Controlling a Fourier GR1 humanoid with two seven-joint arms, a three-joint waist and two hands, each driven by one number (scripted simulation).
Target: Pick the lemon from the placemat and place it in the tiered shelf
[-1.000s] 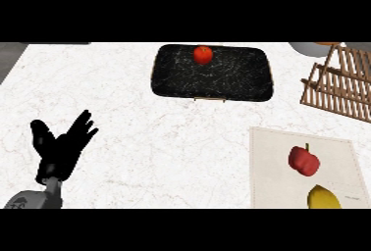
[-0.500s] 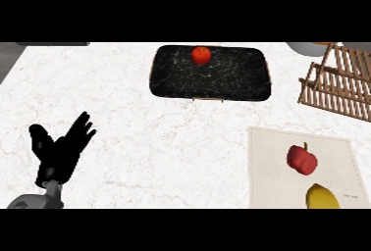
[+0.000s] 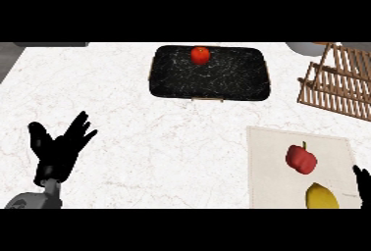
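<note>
The right hand (image 3: 361, 180) has just edged into view at the lower right, beside the placemat (image 3: 270, 147) and near the lemon (image 3: 321, 197), though too little of it shows to tell how open it is. It looks like the reach is beginning. The left hand (image 3: 58, 147) rests open and empty; the tiered shelf (image 3: 340, 83) waits untouched.

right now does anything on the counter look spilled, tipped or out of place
Nothing stands out. The lemon and a red bell pepper lie on the placemat, a tomato sits on the black tray, and the wooden tiered shelf stands at the right.
</note>
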